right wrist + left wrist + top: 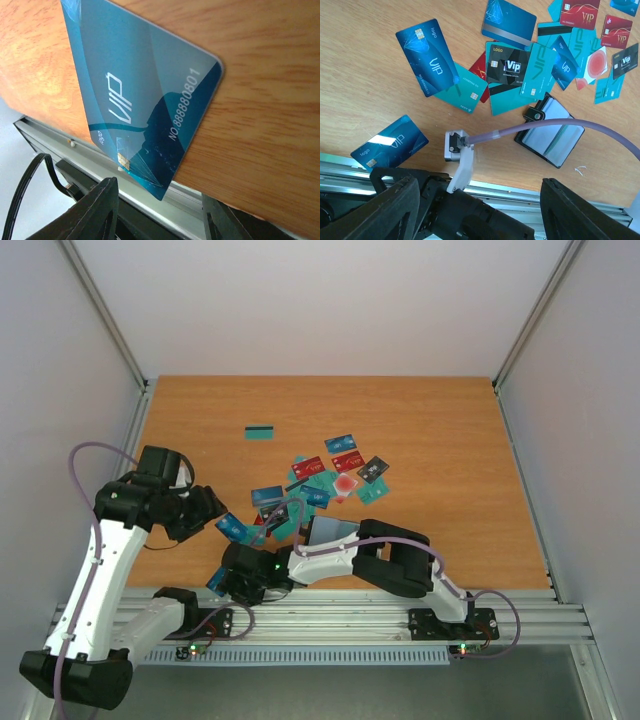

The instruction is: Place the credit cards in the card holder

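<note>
The card I'm after is a glossy blue plastic credit card [140,100] printed "VIP". It lies flat at the near edge of the orange-brown wood-grain table [450,440], with one corner poking out past the wood over the aluminium rail [400,600].

I judge it light, thin and stiff with a little spring, and slick on both faces. Flat on the wood it gives my fingers nothing to get under. The overhanging corner looks like the place to pinch, one finger above and one below, with a firm grip so it doesn't squirt out.

The right gripper [160,210] hangs over that corner with its jaws parted and nothing between them. I can't confirm any contact.

The left gripper [480,200] is spread wide and empty, looking down on the scene from the left.

The rest of the credit cards [320,480], in teal, blue, red and dark grey, lie in a loose overlapping scatter mid-table. One teal card [260,431] sits well apart towards the far side.

The black folding card holder [555,135] lies open just beside the scatter's near side, its pale pockets facing up. The right arm's purple cable [560,125] crosses above it.

The tabletop looks smooth and hard, so cards will probably slide when nudged.

Pale panel walls [60,340] close the space on three sides. The right arm is folded across to the left, so room near that edge is tight.
</note>
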You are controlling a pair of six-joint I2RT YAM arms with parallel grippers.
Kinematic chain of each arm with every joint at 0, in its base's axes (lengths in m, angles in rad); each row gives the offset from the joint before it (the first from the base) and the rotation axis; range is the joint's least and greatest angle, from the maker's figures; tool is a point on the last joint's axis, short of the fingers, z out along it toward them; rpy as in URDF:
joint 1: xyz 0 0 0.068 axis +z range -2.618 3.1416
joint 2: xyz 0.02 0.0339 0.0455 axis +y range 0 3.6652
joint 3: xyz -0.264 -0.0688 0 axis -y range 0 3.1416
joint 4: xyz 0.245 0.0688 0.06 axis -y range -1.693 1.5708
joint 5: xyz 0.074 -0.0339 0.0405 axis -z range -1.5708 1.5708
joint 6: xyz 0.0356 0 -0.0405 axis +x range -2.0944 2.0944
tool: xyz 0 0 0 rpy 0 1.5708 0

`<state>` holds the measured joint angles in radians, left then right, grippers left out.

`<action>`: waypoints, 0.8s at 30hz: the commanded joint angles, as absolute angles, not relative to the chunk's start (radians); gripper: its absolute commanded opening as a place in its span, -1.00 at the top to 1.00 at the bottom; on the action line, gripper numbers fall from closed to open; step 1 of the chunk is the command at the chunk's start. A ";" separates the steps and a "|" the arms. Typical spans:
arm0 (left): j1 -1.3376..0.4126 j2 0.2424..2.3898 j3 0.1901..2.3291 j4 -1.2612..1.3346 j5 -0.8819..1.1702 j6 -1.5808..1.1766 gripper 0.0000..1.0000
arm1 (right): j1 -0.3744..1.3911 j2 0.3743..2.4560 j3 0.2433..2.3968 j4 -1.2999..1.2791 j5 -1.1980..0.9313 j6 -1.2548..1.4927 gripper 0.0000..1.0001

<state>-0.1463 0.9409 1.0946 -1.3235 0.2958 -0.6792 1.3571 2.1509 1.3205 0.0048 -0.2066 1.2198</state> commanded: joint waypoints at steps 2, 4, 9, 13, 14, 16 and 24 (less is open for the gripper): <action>-0.149 0.914 1.082 -1.299 0.312 -0.666 -0.35 | 1.373 2.199 1.362 0.027 -0.192 1.266 0.05; -0.149 0.909 1.081 -1.302 0.307 -0.665 -0.35 | 1.373 2.207 1.366 0.041 -0.190 1.275 0.07; -0.149 0.908 1.092 -1.312 0.300 -0.660 -0.35 | 1.371 2.227 1.366 0.082 -0.191 1.290 0.19; -0.149 0.905 1.097 -1.315 0.300 -0.661 -0.35 | 1.368 2.230 1.370 0.088 -0.196 1.289 0.41; -0.149 0.905 1.098 -1.314 0.300 -0.662 -0.35 | 1.366 2.228 1.371 0.086 -0.198 1.287 0.47; -0.149 0.906 1.107 -1.318 0.303 -0.664 -0.34 | 1.362 2.222 1.373 0.079 -0.201 1.278 0.62; -0.149 0.907 1.159 -1.330 0.314 -0.678 -0.34 | 1.349 2.190 1.404 0.015 -0.216 1.218 0.86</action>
